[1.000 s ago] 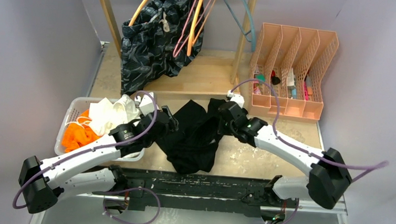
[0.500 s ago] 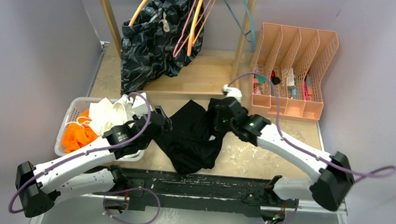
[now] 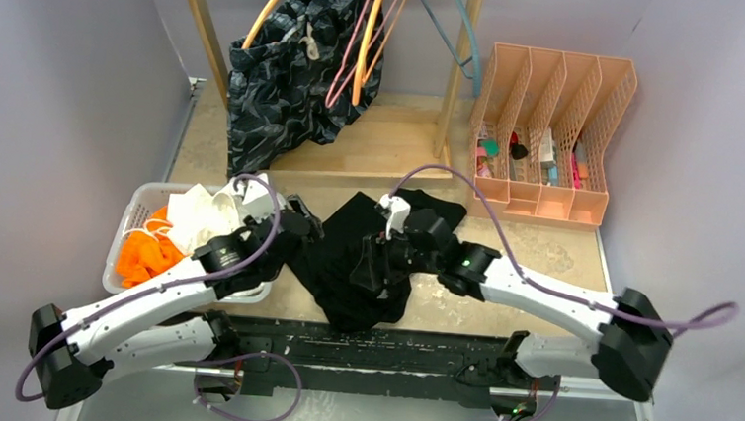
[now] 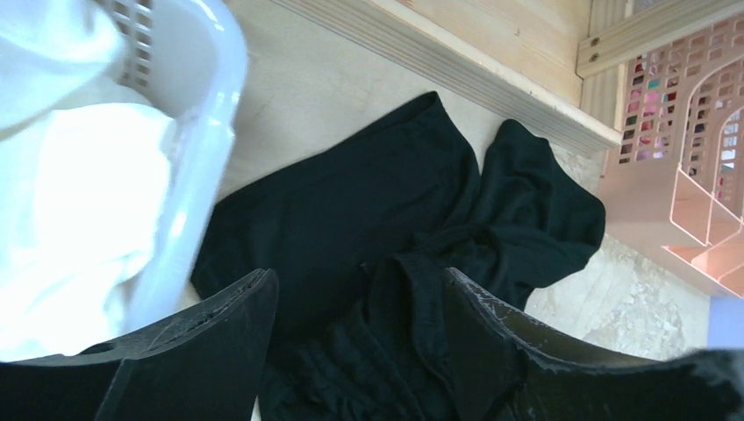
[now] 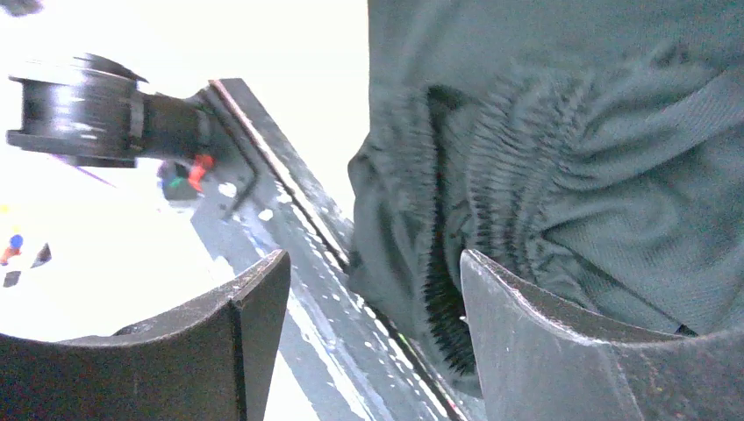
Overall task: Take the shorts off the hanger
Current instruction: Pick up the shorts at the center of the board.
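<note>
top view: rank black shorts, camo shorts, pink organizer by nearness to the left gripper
1. black shorts, lying right beside the left gripper
2. camo shorts, hanging at the back
3. pink organizer, far right corner

Open lane: bare table (image 3: 569, 246) right of the black shorts (image 3: 345, 268), in front of the pink organizer (image 3: 552, 134). Left side is blocked by the white basket (image 3: 132, 216), full of clothes; the left gripper (image 4: 358, 279) sits just beside its wall. Both grippers crowd over the shorts, jaws apart, with little room between the arms. The right gripper (image 5: 373, 263) is low, with the black front rail (image 3: 370, 337) close by. Back is blocked by rack posts (image 3: 458, 68), the raised base board (image 3: 393, 138), and camo shorts (image 3: 289, 76) and hangers (image 3: 371, 32) hanging low.
</note>
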